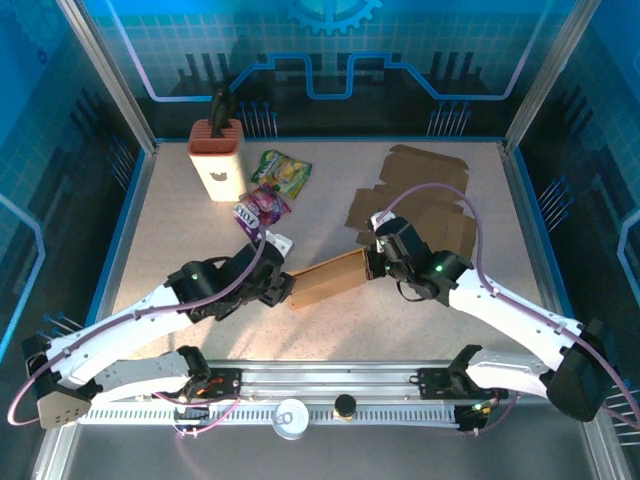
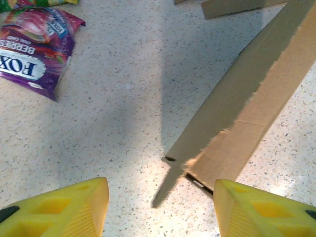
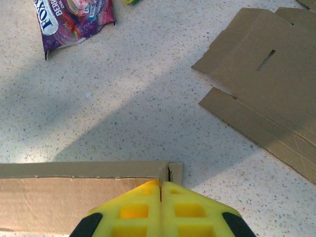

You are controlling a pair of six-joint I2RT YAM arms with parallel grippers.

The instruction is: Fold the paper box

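Cardboard meets only my right gripper's fingers at the middle of the overhead frame, where the paper box (image 1: pixel 330 279), partly folded, is held slantwise above the speckled table (image 1: pixel 180 240), its lower end toward the left and its higher end toward the right. My right gripper (image 1: pixel 372 265) sits at that right end. In the right wrist view its yellow fingers (image 3: pixel 133 210) are pressed together with only a thin seam between them, nipping the box by its end at the bottom of the frame. My left gripper (image 1: pixel 283 287) stands open at the box's lower left end. In the left wrist view its two yellow fingers (image 2: pixel 64 210) sit far apart in the bottom corners, with the box's torn-edged corner just ahead of the gap and touching neither. Flat cardboard sheets (image 1: pixel 420 195) lie in the upper right of the overhead frame, apart from the box. A purple berry-sweets bag (image 1: pixel 262 208) lies just up and left of centre, with a green bag (image 1: pixel 282 172) touching its upper edge. Beside them, toward the upper left, stands a white holder with a red top (image 1: pixel 217 155), a black handle sticking up out of it.
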